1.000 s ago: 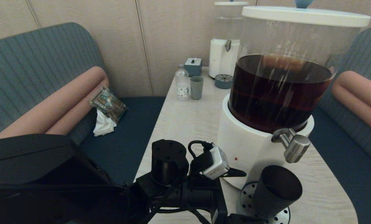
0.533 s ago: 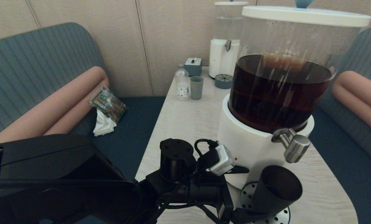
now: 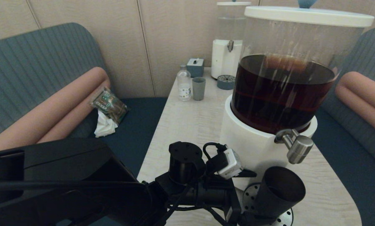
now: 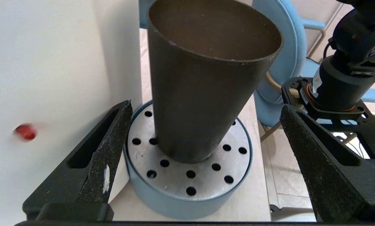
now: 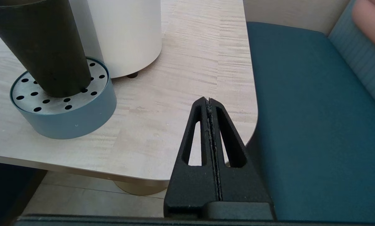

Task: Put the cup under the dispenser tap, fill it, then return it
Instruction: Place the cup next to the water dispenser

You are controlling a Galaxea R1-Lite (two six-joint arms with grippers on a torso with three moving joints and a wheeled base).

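The matte black tapered cup (image 4: 206, 81) stands upright, mouth up, on a round perforated steel drip tray (image 4: 187, 175) below the brushed-steel dispenser tap (image 3: 296, 147). The left gripper (image 4: 203, 147) flanks it, fingers spread wide, touching nothing. The right gripper (image 5: 210, 108), pressed closed and empty, hangs past the table edge.

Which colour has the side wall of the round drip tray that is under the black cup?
Blue-grey, below a silver perforated top; the drip tray shows it best in the right wrist view.
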